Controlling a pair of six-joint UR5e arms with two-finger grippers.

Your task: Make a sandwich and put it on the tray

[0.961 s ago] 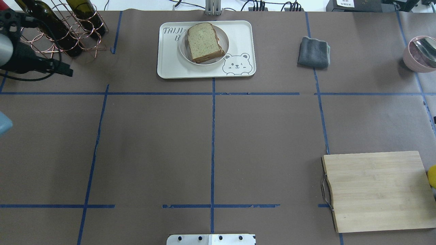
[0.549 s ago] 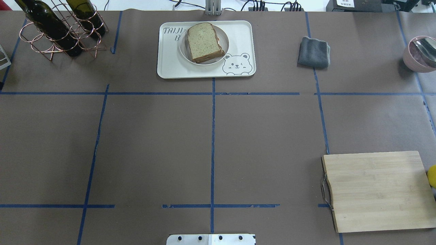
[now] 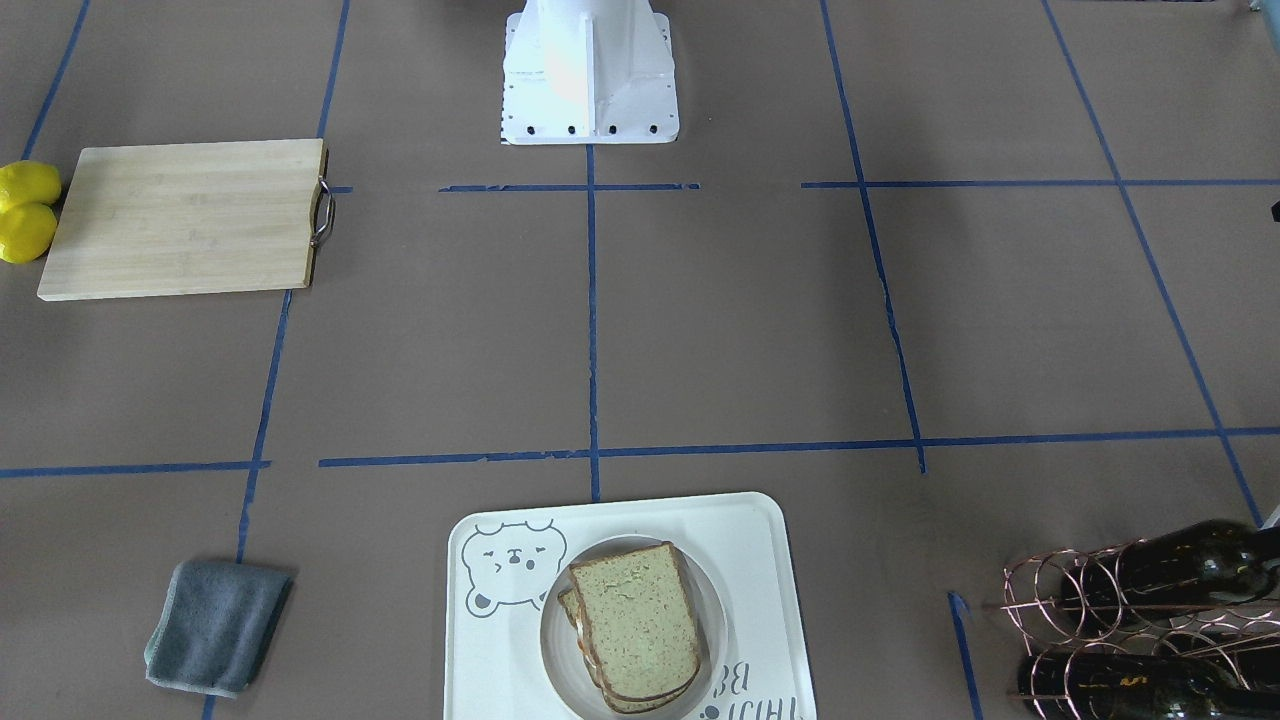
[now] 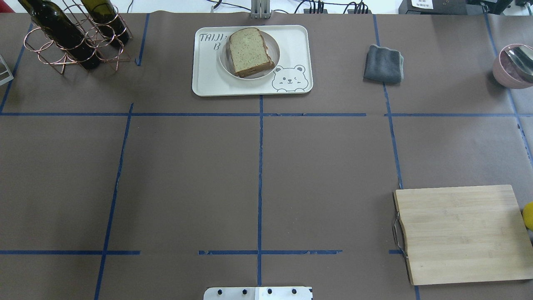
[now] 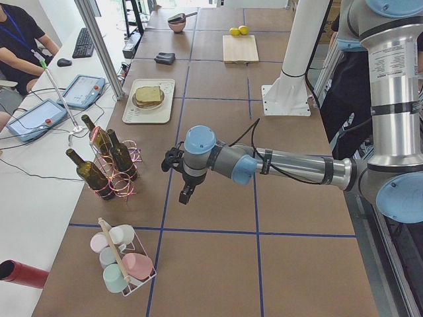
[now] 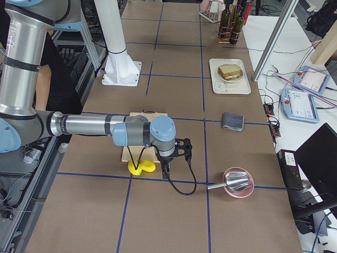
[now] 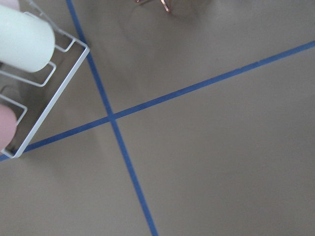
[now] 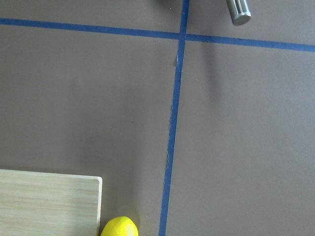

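Observation:
The sandwich [image 4: 250,52] lies on a small round white dish [image 4: 275,56] that stands on the cream-white bear tray [image 4: 297,43] at the table's far middle. It also shows in the front-facing view [image 3: 635,640] on the tray [image 3: 765,560]; a bit of egg shows between the slices. My left gripper [image 5: 186,195] hangs over the table near the bottle rack, far from the tray. My right gripper [image 6: 166,167] hangs near the lemons by the cutting board. Both show only in the side views, and both are open.
A wooden cutting board [image 4: 462,233] with a metal handle lies at the near right, lemons [image 3: 25,210] beside it. A grey cloth [image 4: 383,63], a pink bowl with a metal ladle [image 4: 514,66], a copper bottle rack [image 4: 70,37] and a cup rack [image 5: 122,261] stand around.
One second ago my left arm showed at the left edge of the overhead view; it has since moved out of that view. The sandwich and tray have not moved.

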